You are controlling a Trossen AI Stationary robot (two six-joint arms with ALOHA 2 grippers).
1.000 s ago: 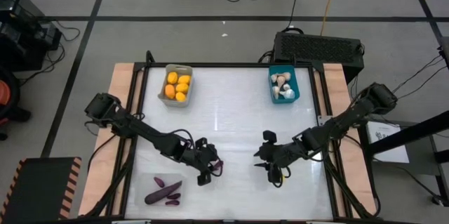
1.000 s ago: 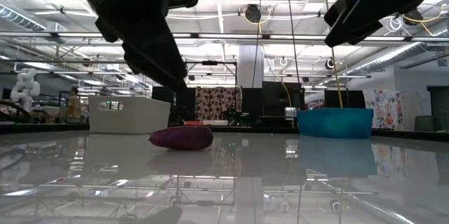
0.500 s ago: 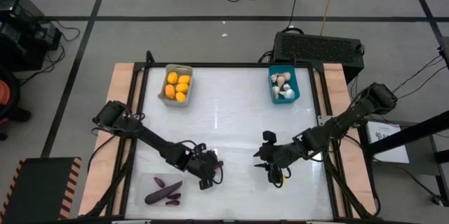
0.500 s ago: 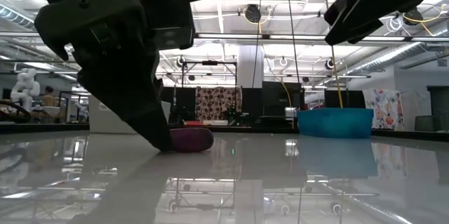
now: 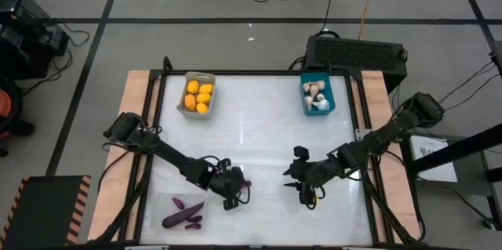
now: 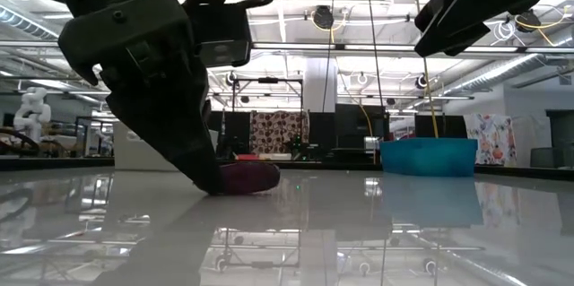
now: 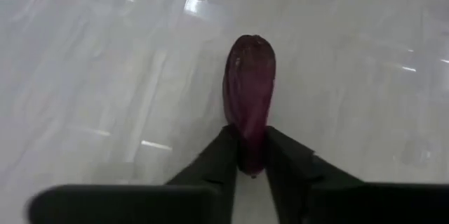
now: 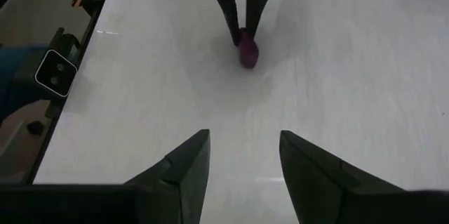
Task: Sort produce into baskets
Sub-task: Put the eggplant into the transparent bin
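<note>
Left tool: fingers closed on the near end of a dark purple eggplant.
Eggplant: lay on the white worktop, near its front middle.
Right tool: open, empty, above the worktop, facing the eggplant.

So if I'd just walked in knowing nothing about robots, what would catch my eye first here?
Probably the left claw, low on the near middle of the white table, pinched shut on a dark purple eggplant that lies on the tabletop. Next, the colours at the far edge: a grey basket of orange fruits on the left and a teal basket of pale garlic bulbs on the right. The right claw waits open nearby.
</note>
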